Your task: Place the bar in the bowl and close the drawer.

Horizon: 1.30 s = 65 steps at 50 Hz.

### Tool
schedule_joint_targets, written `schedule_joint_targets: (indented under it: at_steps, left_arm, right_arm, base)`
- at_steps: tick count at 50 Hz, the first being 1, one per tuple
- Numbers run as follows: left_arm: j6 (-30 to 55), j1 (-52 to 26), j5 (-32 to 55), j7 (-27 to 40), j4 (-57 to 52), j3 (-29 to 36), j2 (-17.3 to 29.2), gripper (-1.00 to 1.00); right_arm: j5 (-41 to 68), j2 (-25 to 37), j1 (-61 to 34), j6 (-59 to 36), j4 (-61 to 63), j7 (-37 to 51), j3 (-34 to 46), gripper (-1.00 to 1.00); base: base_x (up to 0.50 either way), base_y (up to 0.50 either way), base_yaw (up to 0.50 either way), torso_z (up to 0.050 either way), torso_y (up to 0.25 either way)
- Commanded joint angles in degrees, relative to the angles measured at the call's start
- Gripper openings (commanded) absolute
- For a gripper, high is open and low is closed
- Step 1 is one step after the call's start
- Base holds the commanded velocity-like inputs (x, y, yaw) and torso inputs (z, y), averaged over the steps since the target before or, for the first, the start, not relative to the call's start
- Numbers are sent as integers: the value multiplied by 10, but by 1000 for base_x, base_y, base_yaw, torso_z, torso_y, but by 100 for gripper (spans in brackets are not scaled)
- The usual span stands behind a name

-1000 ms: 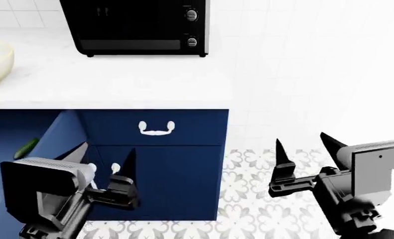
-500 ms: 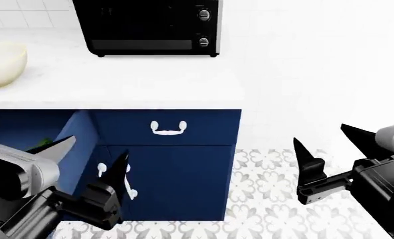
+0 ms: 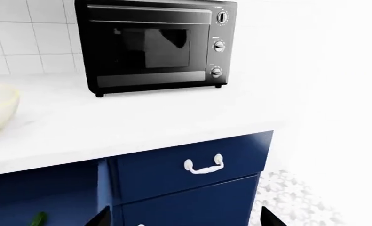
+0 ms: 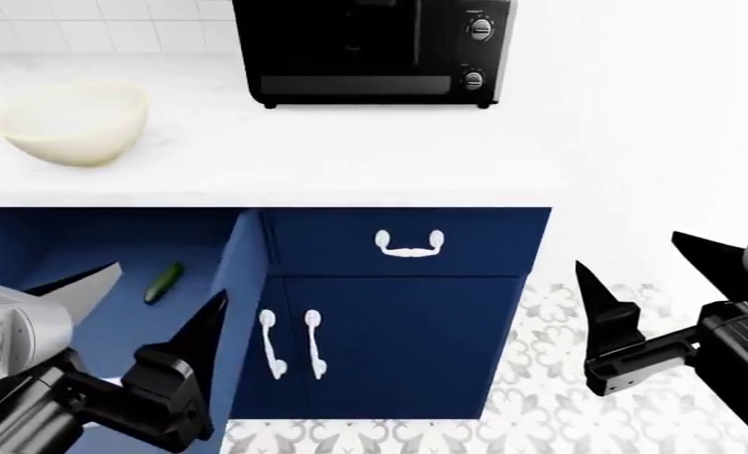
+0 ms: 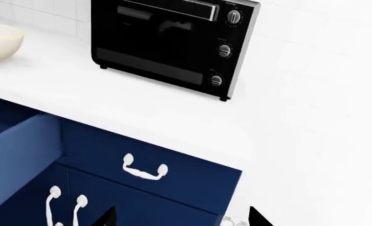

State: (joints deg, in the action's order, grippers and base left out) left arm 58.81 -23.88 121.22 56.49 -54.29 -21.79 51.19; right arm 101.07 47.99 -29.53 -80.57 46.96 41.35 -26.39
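Your left gripper (image 4: 159,303) hangs wide open and empty over the open navy drawer (image 4: 45,246), where a small green cucumber (image 4: 162,282) lies. Your right gripper (image 4: 657,274) is likewise spread. The cream bowl (image 4: 74,121) sits on the counter (image 4: 348,151), well apart beyond the left gripper.

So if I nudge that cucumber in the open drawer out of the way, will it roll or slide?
The cucumber looks small, rounded and elongated, so it would probably roll sideways rather than slide. It lies loose on the drawer's smooth blue floor, so little would stop it short of a wall. It looks stiff and light, and a gentle push should do.
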Motion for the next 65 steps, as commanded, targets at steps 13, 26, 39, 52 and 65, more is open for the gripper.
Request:
schedule_joint_targets:
  at_steps: [13,26,39,52,65]
  left_arm:
    - [-8,-2,18,14,-5,-5,11,100]
    - [-12,-1,27,19,-8,-10,14,100]
    - [-11,3,32,20,-8,-15,15,100]
    - [-10,2,36,22,-9,-16,17,100]
    - [-13,-6,40,28,-10,-8,19,100]
  right_arm:
    - [27,28,5,25,4,31,11,100]
    - [34,38,11,35,8,38,10,100]
    - [39,46,14,43,10,40,12,100]
    - [45,54,19,51,12,43,13,100]
    - [43,58,21,54,13,44,19,100]
  base:
    - [0,500,0,0,0]
    - [0,500,0,0,0]
    - [0,500,0,0,0]
    - [0,500,0,0,0]
    - [0,500,0,0,0]
